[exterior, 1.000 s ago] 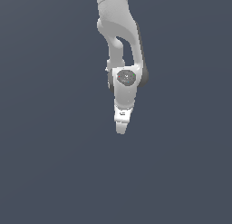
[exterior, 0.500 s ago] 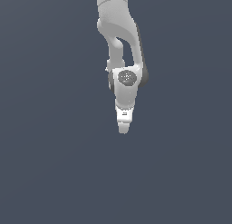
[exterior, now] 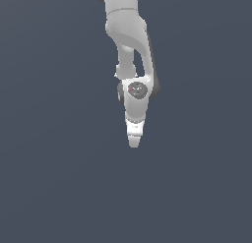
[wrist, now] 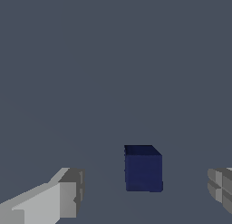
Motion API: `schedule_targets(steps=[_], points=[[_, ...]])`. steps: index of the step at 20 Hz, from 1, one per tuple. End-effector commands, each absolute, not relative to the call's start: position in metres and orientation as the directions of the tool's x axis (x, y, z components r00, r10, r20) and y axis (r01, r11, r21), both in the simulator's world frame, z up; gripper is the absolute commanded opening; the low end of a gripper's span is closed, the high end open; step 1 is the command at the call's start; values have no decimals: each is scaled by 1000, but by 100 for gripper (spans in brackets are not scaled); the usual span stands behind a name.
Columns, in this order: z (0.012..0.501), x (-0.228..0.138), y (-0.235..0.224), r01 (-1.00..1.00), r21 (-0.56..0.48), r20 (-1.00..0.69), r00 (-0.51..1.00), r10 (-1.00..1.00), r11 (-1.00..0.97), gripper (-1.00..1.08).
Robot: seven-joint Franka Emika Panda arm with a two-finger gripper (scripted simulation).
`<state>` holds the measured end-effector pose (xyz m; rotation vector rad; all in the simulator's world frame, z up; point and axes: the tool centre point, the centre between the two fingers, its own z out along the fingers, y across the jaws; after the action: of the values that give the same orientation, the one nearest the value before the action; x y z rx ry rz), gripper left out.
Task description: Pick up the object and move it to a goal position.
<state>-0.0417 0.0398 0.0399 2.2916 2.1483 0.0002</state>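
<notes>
In the wrist view the object point(wrist: 143, 168), a small dark navy-blue block, sits on the grey surface between my two fingertips, about midway. My gripper point(wrist: 145, 193) is open, with a wide gap on each side of the block and no contact. One grey fingertip point(wrist: 68, 193) shows fully, the other point(wrist: 221, 189) only at the frame edge. In the exterior view the white arm hangs down from above and my gripper point(exterior: 134, 141) points at the floor; the object is hidden behind it there.
A flat, uniform grey-blue floor point(exterior: 59, 178) fills both views. The white arm's upper links point(exterior: 127, 35) come down from the top middle of the exterior view.
The arm has lowered slightly, bringing the gripper tip a little further down in the exterior view.
</notes>
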Motion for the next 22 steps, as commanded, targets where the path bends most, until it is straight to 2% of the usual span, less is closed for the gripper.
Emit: schedule_targets(steps=[1, 8, 9, 22], points=[[27, -42, 40, 998, 0, 0, 63, 998, -63, 100], [13, -42, 40, 998, 0, 0, 62, 998, -62, 100], [13, -42, 40, 998, 0, 0, 62, 998, -62, -100], [16, -41, 42, 998, 0, 0, 62, 998, -62, -100]])
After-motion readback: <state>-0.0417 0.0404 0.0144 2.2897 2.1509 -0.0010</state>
